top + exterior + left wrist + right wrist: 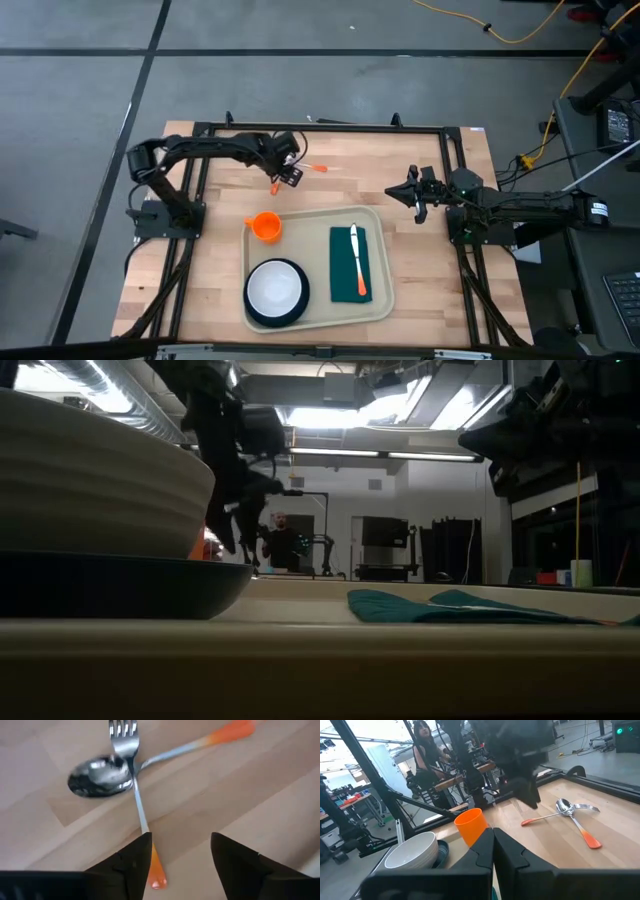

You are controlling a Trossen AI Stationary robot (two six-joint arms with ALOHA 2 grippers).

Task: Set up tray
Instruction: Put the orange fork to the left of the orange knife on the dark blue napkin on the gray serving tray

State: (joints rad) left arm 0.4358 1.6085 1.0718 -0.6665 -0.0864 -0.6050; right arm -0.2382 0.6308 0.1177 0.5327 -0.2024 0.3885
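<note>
Light wood surface [200, 270] inside a black frame, grey floor around; person visible in the room beyond in the right wrist view. Tray [385, 290] lying on the near half of the surface, towards the middle. On it: orange cup [265, 226] in the far left corner, white bowl [275, 287] on a dark plate [252, 310] at the near left, green napkin [350, 270] at right with an orange-handled knife [356, 260] laid along it.

Off the tray, on bare wood just beyond its far edge: fork [134, 785] and spoon [97, 776], both orange-handled, crossed, fork shaft lying over the spoon's neck.

Left gripper [181, 857] poised just above the fork's handle end, fingers [131, 862] apart, nothing clamped; handle tip passing beside one finger rather than centred in the gap. Right gripper [403, 192] parked at the right side beyond the tray, fingers together, empty, waiting.

Step in hand, as judged: fetching cutlery; knife, cup and bowl already placed, fork and spoon outstanding. Fork looks the target.

Next move calls for: centring the gap over the fork handle, descending to the wood, closing on the thin shaft. Risk: flat handle slipping from the pinch, or spoon dragged along, since the two touch. Then a carry over the tray rim to the napkin.
</note>
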